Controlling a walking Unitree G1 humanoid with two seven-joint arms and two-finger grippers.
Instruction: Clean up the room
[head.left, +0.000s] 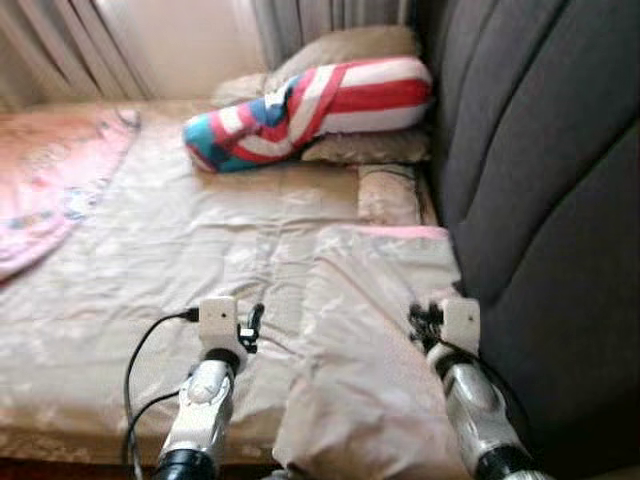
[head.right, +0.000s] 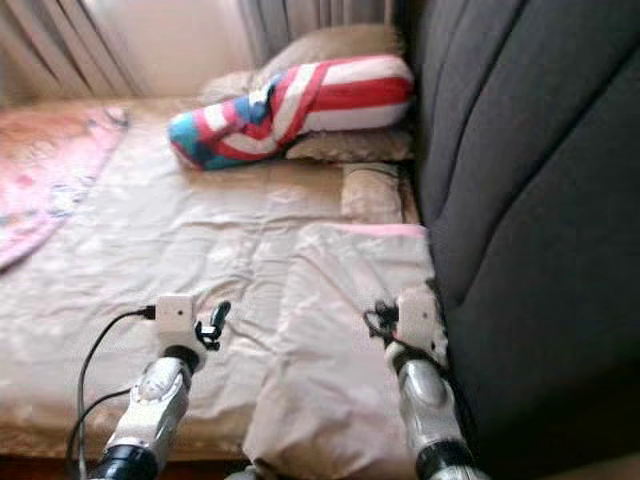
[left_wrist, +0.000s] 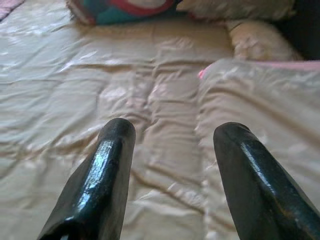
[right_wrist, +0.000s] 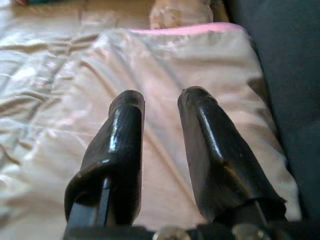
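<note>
Bed (head.left: 150, 260): takes up most of the head views, covered by a shiny beige sheet with creases across it.
Headboard (head.left: 540, 180): dark grey and padded, rising along the robot's right side of the bed, just beside the right arm.
Folded blanket (head.left: 370, 330): beige with a pink edge at its far end, lying on the sheet against the headboard; its near end hangs over the bed's front edge.
Pink blanket (head.left: 50, 180): spread over the far left part of the bed, well apart from both arms.
Striped pillow (head.left: 310, 105): red, white and blue, lying at the far end of the bed on top of beige pillows (head.left: 350, 50).
Small cushion (head.left: 388, 192): beige, patterned, between the pillows and the folded blanket, touching the headboard side.
Curtains (head.left: 60, 40): pale, hanging behind the bed.
Left gripper (left_wrist: 172, 132): above the bare sheet just left of the folded blanket, fingers spread wide with nothing between them.
Right gripper (right_wrist: 160, 102): above the folded blanket near the headboard, fingers parted by a narrow gap, holding nothing.
</note>
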